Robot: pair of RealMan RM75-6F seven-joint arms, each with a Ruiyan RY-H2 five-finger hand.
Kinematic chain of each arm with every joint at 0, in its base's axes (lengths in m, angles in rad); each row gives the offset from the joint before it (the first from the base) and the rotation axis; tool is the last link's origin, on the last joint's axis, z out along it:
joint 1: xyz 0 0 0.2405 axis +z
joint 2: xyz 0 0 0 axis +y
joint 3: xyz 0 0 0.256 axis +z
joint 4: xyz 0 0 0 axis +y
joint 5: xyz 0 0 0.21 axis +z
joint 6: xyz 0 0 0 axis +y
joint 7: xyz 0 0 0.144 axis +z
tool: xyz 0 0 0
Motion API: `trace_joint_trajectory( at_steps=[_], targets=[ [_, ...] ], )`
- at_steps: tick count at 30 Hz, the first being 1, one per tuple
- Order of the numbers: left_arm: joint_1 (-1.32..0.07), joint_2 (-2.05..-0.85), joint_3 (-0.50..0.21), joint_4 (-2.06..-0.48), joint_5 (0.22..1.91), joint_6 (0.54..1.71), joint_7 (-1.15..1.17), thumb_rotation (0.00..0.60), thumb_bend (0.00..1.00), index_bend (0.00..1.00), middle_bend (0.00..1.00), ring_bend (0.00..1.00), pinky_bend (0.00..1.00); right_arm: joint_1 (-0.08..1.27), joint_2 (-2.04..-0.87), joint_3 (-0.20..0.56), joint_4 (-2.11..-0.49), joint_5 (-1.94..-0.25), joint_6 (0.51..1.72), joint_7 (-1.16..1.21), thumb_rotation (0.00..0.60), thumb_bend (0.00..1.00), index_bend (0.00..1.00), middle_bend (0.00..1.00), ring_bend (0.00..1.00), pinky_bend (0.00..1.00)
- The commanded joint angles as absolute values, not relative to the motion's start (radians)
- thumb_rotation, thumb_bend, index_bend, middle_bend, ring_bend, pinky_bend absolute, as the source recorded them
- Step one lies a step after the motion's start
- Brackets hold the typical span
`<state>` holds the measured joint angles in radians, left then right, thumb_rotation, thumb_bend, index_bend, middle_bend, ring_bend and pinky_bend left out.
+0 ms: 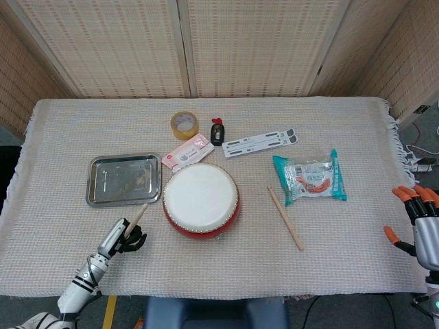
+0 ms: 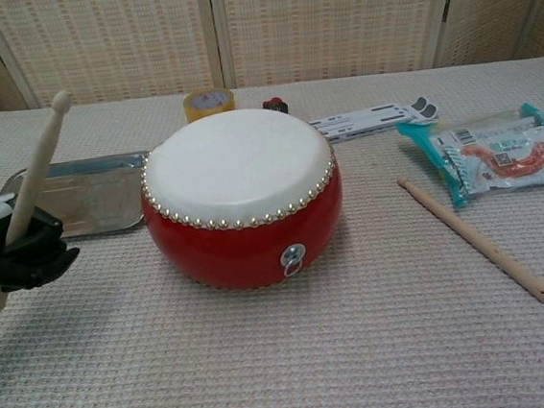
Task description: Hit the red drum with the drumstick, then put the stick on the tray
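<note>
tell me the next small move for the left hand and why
Probably swing the drumstick right and down onto the white head of the red drum. The left hand holds the stick raised and tilted toward the drum, its tip short of the skin, so the strike looks not yet made.

Behind the drum: tape roll (image 1: 184, 125), pink packet (image 1: 186, 151), small black-and-red object (image 1: 217, 131), white folding stand (image 1: 260, 142). Teal snack bag (image 1: 311, 178) lies to the right, with a second wooden stick (image 1: 285, 217) just beside it on the woven cloth (image 1: 343, 253).
</note>
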<state>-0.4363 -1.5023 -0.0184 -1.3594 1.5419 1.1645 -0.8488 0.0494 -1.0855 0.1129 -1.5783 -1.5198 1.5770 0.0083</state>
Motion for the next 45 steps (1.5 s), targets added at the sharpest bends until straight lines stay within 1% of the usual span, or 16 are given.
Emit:
trace_joint_trajectory(
  at_steps=[1, 6, 11, 15, 19, 25, 33, 37, 39, 45],
  targets=[
    [-0.495, -1.406, -0.113, -1.41, 1.502, 1.162, -0.601, 0.6, 0.81, 1.0, 1.0, 1.0, 1.0, 0.054, -1.081, 0.118, -1.577, -1.526, 1.582, 0.008, 0.6, 0.24, 0.18, 0.17, 0.06, 0.12],
    [-0.546, -1.374, -0.186, -1.469, 1.417, 1.134, -0.246, 0.6, 0.81, 1.0, 1.0, 1.0, 1.0, 0.068, -1.075, 0.125, -1.576, -1.54, 1.58, 0.009, 0.6, 0.24, 0.18, 0.17, 0.06, 0.12],
    [-0.599, -1.393, -0.219, -1.517, 1.335, 1.091, 0.016, 0.6, 0.81, 1.0, 1.0, 1.0, 1.0, 0.076, -1.07, 0.128, -1.577, -1.548, 1.58, 0.014, 0.6, 0.24, 0.18, 0.17, 0.06, 0.12],
    [-0.651, -1.437, -0.237, -1.51, 1.277, 1.068, 0.205, 0.6, 0.81, 1.0, 1.0, 1.0, 1.0, 0.076, -1.068, 0.128, -1.576, -1.55, 1.584, 0.019, 0.6, 0.24, 0.18, 0.17, 0.06, 0.12],
    [-0.695, -1.46, -0.236, -1.498, 1.24, 1.041, 0.355, 0.6, 0.81, 1.0, 1.0, 1.0, 1.0, 0.073, -1.065, 0.128, -1.574, -1.552, 1.594, 0.024, 0.6, 0.24, 0.18, 0.17, 0.06, 0.12],
    [-0.741, -1.469, -0.207, -1.486, 1.2, 1.033, 0.616, 0.6, 0.81, 1.0, 1.0, 1.0, 1.0, 0.067, -1.066, 0.126, -1.568, -1.553, 1.607, 0.036, 0.6, 0.24, 0.18, 0.17, 0.06, 0.12],
    [-0.769, -1.432, -0.193, -1.568, 1.095, 1.015, 0.778, 0.6, 0.81, 1.0, 1.0, 1.0, 1.0, 0.067, -1.07, 0.125, -1.559, -1.554, 1.609, 0.048, 0.6, 0.24, 0.18, 0.17, 0.06, 0.12],
    [-0.748, -1.419, -0.257, -1.628, 1.054, 1.041, 0.622, 0.6, 0.81, 1.0, 1.0, 1.0, 1.0, 0.067, -1.07, 0.124, -1.557, -1.555, 1.61, 0.049, 0.6, 0.24, 0.18, 0.17, 0.06, 0.12],
    [-0.747, -1.407, -0.263, -1.631, 1.06, 1.037, 0.582, 0.6, 0.81, 1.0, 1.0, 1.0, 1.0, 0.066, -1.071, 0.123, -1.557, -1.553, 1.61, 0.049, 0.6, 0.24, 0.18, 0.17, 0.06, 0.12],
    [-0.779, -1.421, -0.21, -1.578, 1.058, 0.998, 0.648, 0.6, 0.8, 1.0, 1.0, 1.0, 1.0, 0.063, -1.073, 0.122, -1.555, -1.549, 1.612, 0.052, 0.6, 0.24, 0.18, 0.17, 0.06, 0.12]
  ],
)
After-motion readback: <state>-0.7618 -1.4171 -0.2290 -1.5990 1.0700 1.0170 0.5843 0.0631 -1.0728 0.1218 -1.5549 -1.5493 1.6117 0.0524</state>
